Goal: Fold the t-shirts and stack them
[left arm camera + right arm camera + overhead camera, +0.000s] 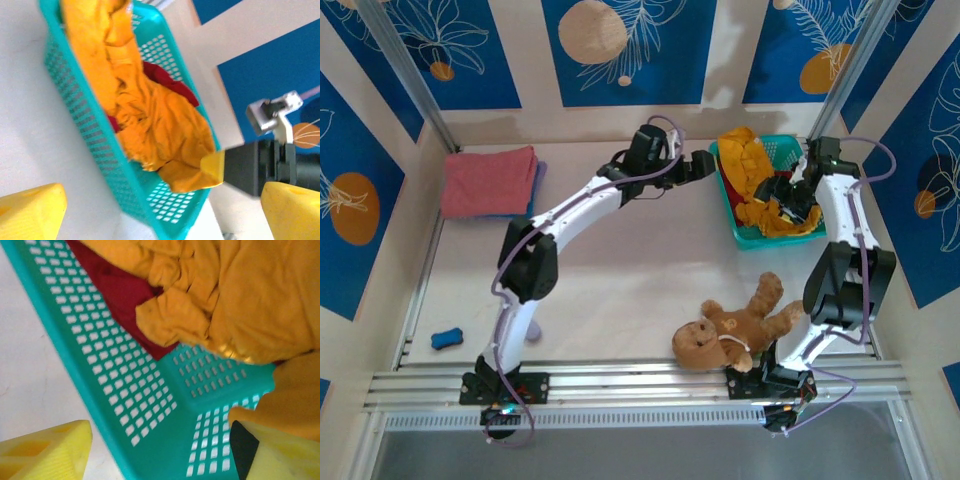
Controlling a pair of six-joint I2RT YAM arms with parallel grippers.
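Both hands are working the teal basket [728, 195] at the far right of the table [620, 270]. The mustard-orange shirt [750, 160] lies heaped inside. Its long axis runs far to near along the basket, and its far end spills over the rim. The dark red shirt [125, 295] peeks out underneath.

The right hand [790, 198] is the nearer one. It is dipped into the basket's near end with its fingers wide apart and nothing clamped. One finger sits under a mustard fold, and the basket corner looks to lie between the two.

The left hand [698, 166] hovers just beside the basket's left wall, arm stretched across, fingers spread too.

Far left, the pink shirt [488, 182] sits folded on the blue one [541, 172].
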